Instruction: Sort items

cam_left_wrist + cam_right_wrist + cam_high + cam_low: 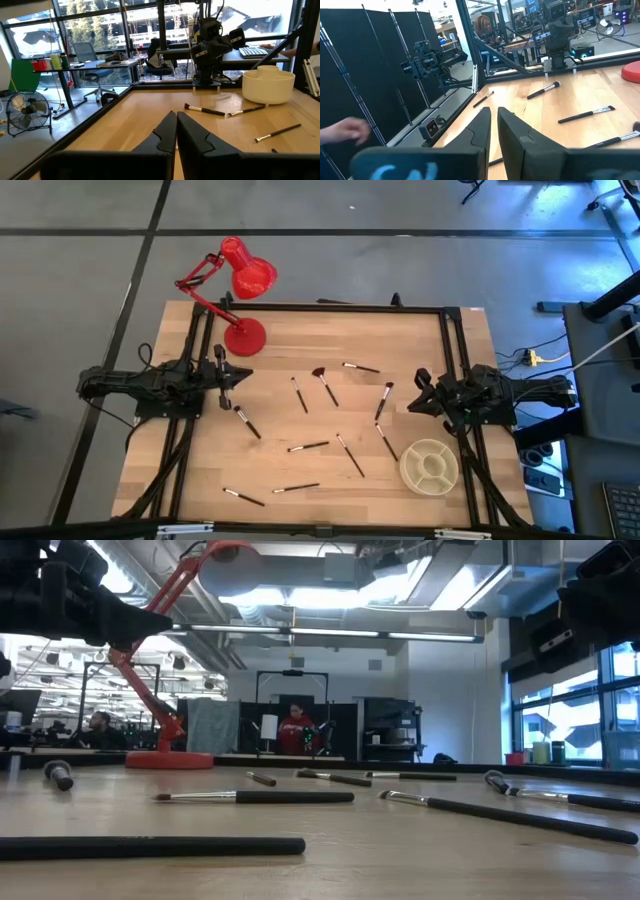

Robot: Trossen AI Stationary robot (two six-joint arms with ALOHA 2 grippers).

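Note:
Several thin black-handled makeup brushes lie flat and scattered over the wooden table, among them one (247, 422) near my left gripper, a fan-tipped one (325, 383) in the middle and one (384, 400) near my right gripper. The low view shows brushes (255, 797) lying on the tabletop. My left gripper (222, 375) (176, 126) waits at the table's left side, shut and holding nothing. My right gripper (425, 388) (493, 125) waits at the right side, also shut and holding nothing. Both point toward the table's middle.
A round cream divided dish (430, 464) (267, 85) stands near the table's right near corner. A red desk lamp (235, 280) stands on its round base at the far left. A black frame borders the table (470, 330). A person's hand (345, 131) shows beyond the table.

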